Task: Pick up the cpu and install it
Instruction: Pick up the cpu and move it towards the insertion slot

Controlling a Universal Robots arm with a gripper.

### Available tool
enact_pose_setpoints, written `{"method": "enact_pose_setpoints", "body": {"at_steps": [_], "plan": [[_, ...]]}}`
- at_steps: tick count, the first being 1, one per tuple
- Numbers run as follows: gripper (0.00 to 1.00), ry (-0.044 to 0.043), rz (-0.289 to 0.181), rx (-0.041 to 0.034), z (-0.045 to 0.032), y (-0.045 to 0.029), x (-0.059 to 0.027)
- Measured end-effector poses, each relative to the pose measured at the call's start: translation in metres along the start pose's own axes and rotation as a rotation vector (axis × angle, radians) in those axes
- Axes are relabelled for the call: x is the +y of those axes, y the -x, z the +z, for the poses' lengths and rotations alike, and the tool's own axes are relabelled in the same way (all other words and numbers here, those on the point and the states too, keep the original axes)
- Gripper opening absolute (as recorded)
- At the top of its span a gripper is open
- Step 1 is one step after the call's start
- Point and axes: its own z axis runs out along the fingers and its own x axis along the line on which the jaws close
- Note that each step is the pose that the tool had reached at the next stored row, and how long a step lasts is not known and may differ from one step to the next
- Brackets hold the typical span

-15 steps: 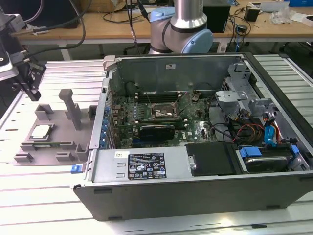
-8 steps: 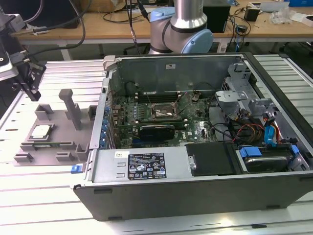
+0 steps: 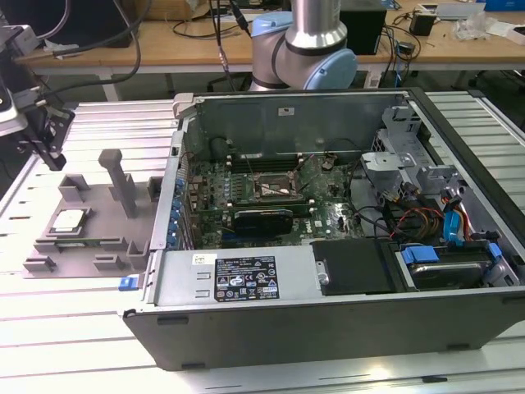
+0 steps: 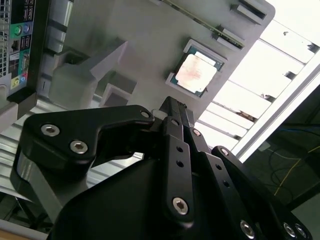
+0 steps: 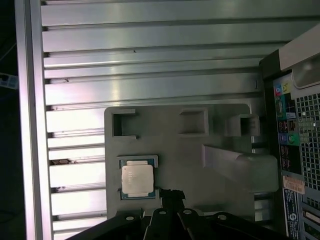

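The cpu (image 3: pixel 68 218), a small square chip with a shiny metal top, lies flat in a recess of the grey plastic tray (image 3: pixel 102 238) at the exterior view's left. Both wrist views show the cpu (image 4: pixel 195 73) (image 5: pixel 136 179) from above in its pocket. My black gripper (image 3: pixel 51 154) hangs above the table to the left of the tray, apart from the chip. Its fingers (image 4: pixel 172 107) come together at one tip and hold nothing. In the first wrist view the gripper (image 5: pixel 167 192) points at the tray just beside the chip.
An open computer case (image 3: pixel 328 328) lies to the exterior view's right of the tray, with the motherboard's dark socket frame (image 3: pixel 275 187) near its middle. Grey posts (image 3: pixel 123 185) stand up from the tray. The slatted aluminium table (image 3: pixel 74 345) runs underneath.
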Motion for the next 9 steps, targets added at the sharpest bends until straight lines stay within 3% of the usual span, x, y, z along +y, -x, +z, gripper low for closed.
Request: {"method": "enact_pose_setpoints", "body": {"at_steps": [9], "plan": [[0.11, 0.0001, 0.0, -0.0001, 0.0023, -0.0089, -0.0006]]}}
